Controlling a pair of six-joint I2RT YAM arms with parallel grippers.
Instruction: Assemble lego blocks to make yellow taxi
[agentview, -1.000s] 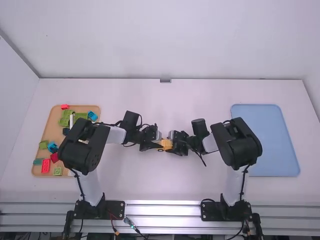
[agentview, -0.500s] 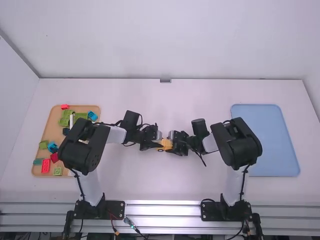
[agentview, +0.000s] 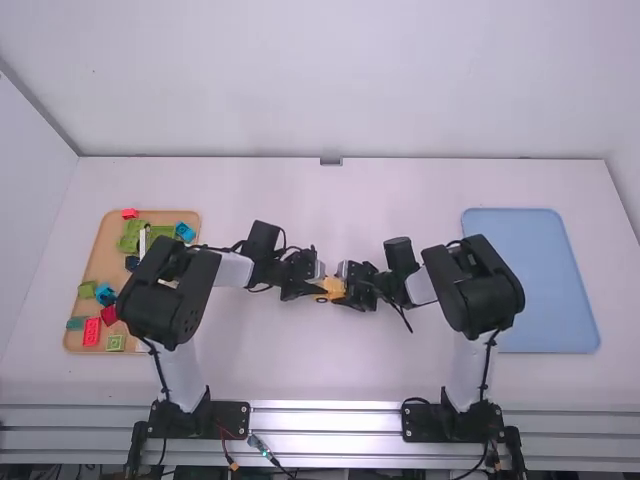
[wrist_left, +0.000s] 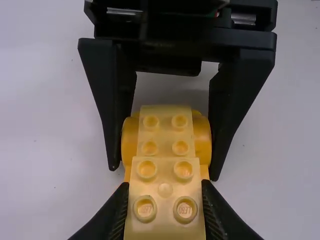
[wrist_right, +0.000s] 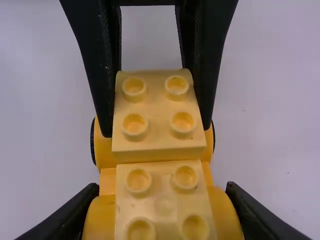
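Observation:
At mid-table in the high view, my left gripper and right gripper face each other at the yellow car base. In the left wrist view, my left gripper is shut on a pale yellow studded block; beyond it, a second pale yellow block lies on the base between the right fingers. In the right wrist view, my right gripper is shut on the base's rounded orange-yellow sides. A black wheel edge shows near the left fingers. The lower joint of the left-held block is hidden.
A tan tray with red, green and blue blocks lies at the left, partly under the left arm. On the right is a flat blue tray, close to the right arm's black elbow.

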